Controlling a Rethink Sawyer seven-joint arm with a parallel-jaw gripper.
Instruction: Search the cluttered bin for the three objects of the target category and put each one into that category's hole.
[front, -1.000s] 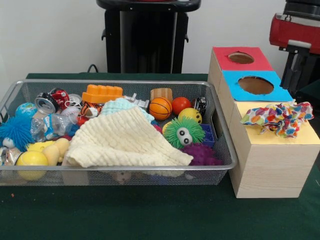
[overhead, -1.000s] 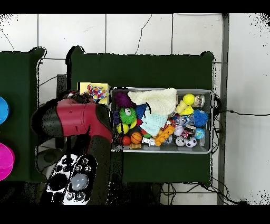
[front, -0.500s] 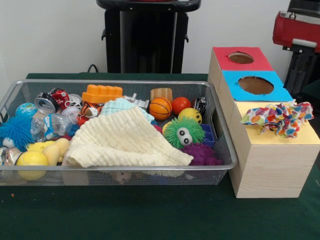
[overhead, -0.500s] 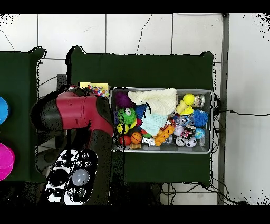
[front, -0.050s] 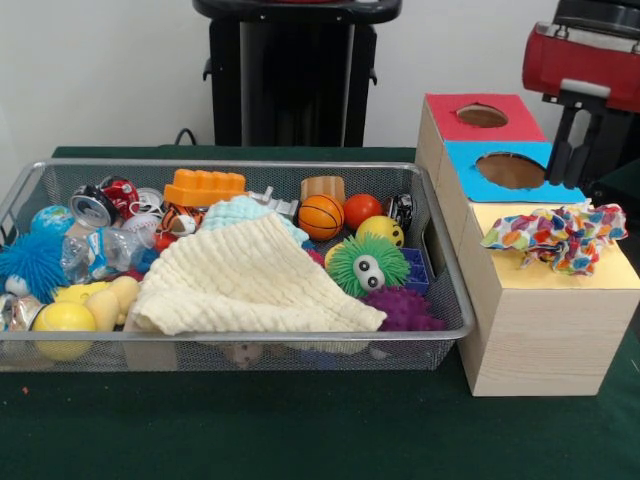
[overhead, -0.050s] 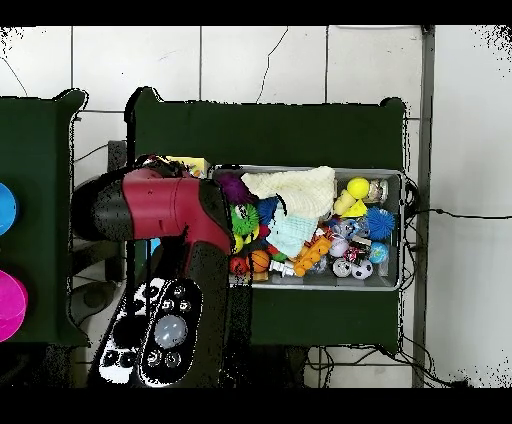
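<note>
While no legible writing shows anywhere: wire mesh bin (front, -0.050s: 455, 310) on green tabletop (front, -0.050s: 300, 430), holding cream knitted cloth (front, -0.050s: 250, 280), pale blue cloth (front, -0.050s: 245, 212), orange block (front, -0.050s: 204, 186), crushed cans (front, -0.050s: 105, 200), plastic bottle (front, -0.050s: 105, 250), mini basketball (front, -0.050s: 320, 217), green fuzzy ball with eyes (front, -0.050s: 368, 264), purple spiky ball (front, -0.050s: 403, 308), blue spiky ball (front, -0.050s: 30, 262), yellow balls. Beside bin, wooden sorting box (front, -0.050s: 530, 330) with red, blue, yellow tops; spotted cloth (front, -0.050s: 555, 237) lying on yellow top. Red arm (front, -0.050s: 580, 60) above box; jaws empty; whether open or closed cannot be told.

The red and black arm (front, -0.050s: 585, 70) is hanging in at the upper right. Gripper (front, -0.050s: 573, 150) is pointing down, fingers visible.
</note>
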